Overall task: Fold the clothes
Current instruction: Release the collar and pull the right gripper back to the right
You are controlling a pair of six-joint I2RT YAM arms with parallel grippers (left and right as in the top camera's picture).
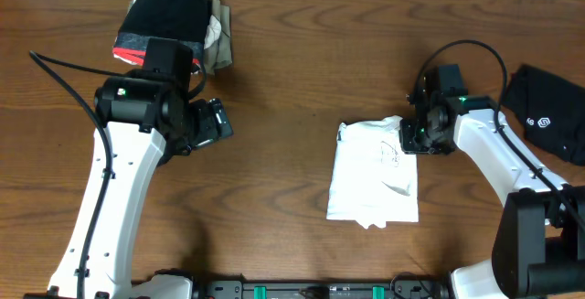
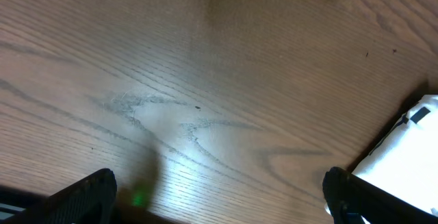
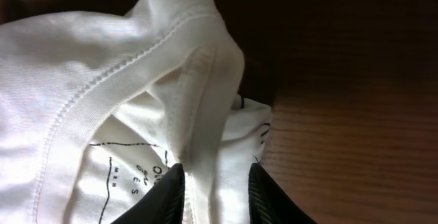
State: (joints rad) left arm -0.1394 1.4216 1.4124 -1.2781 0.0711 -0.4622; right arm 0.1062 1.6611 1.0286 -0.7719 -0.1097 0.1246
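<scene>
**Finishing fold, white shirt**

The white shirt [image 1: 375,171] lies mid-table as a compact rectangle. The right gripper [image 3: 217,183] is closing around its collar-side edge — jaws narrow on cloth; the left gripper [image 2: 219,200] hangs wide and empty over the table [image 1: 292,61]. Next, probably: pinch that edge, release.

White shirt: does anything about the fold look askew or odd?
Slightly. The white shirt is a rough rectangle with a ragged bottom edge. The right end effector is closing around a raised ridge of cloth near the collar, bunching that corner.
</scene>
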